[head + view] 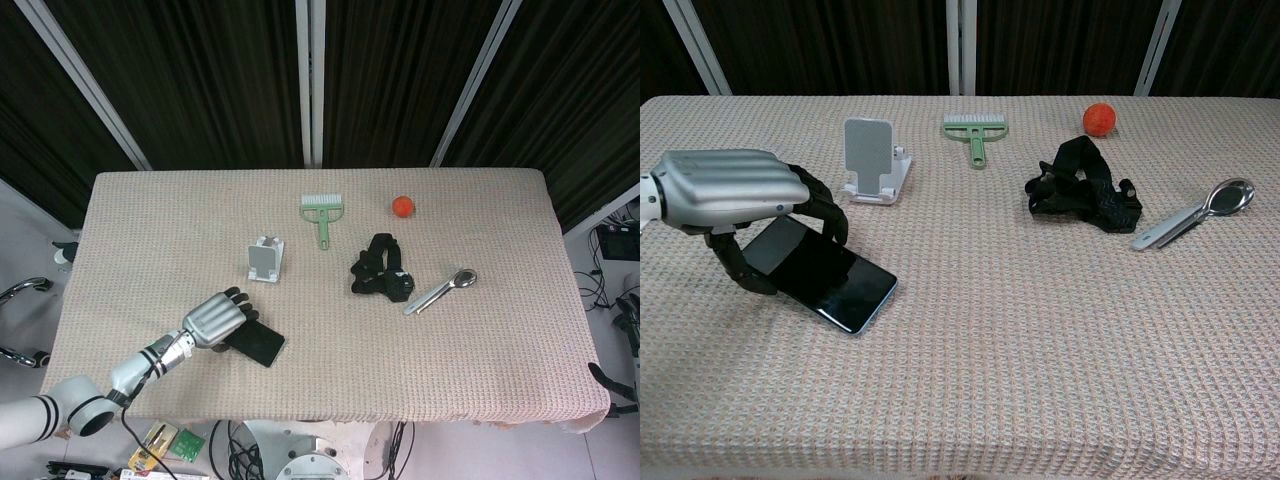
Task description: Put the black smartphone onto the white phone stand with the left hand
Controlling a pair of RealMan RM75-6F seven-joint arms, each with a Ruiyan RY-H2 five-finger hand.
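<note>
Our left hand (735,195) arches over the far-left end of the phone (820,272). The fingers (825,208) curl down on the far long edge and the thumb (732,262) reaches to the near edge. So the hand is partly closed around the phone, but we cannot tell if the grip is already firm, because the phone seems to lie on the table (1040,330) with its right end free. In the head view the hand (214,318) covers the left part of the phone (258,345).

We judge the phone to be stiff, flat and rather light, with smooth glass that can slip between hard fingers. The woven cloth under it gives some friction but little room to get under the edge. We think the best hold is across the two long edges, near the middle, so it does not tip.

The stand (872,160) is behind the hand, a little to the right, well apart from the phone. Our right hand is visible only at the right edge of the head view.
</note>
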